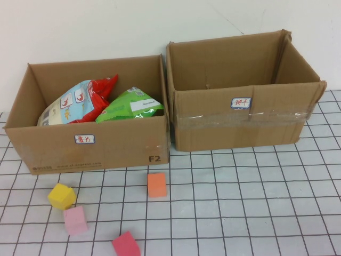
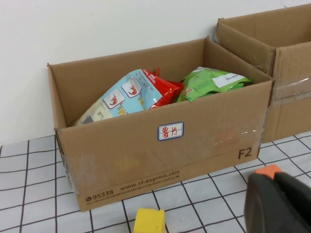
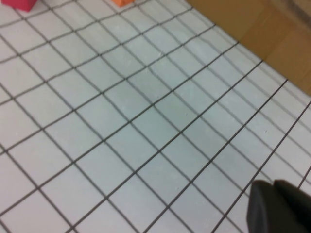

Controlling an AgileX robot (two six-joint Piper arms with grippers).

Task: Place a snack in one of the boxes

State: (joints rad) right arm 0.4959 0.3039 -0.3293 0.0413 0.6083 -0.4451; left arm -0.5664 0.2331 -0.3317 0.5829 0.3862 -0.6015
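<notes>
The left cardboard box (image 1: 96,146) holds two snack bags: a blue and red one (image 1: 74,101) and a green one (image 1: 130,105). The right cardboard box (image 1: 240,128) looks empty. Neither gripper shows in the high view. In the left wrist view, my left gripper (image 2: 274,177) is shut and empty, high over the table in front of the left box (image 2: 146,155), with both bags (image 2: 121,97) (image 2: 209,83) visible inside it. My right gripper (image 3: 273,183) is shut and empty above the gridded table.
Foam blocks lie in front of the left box: orange (image 1: 156,184), yellow (image 1: 62,196), pink (image 1: 75,220) and red (image 1: 126,245). The orange block (image 2: 268,170) sits just beyond my left gripper. The table in front of the right box is bare.
</notes>
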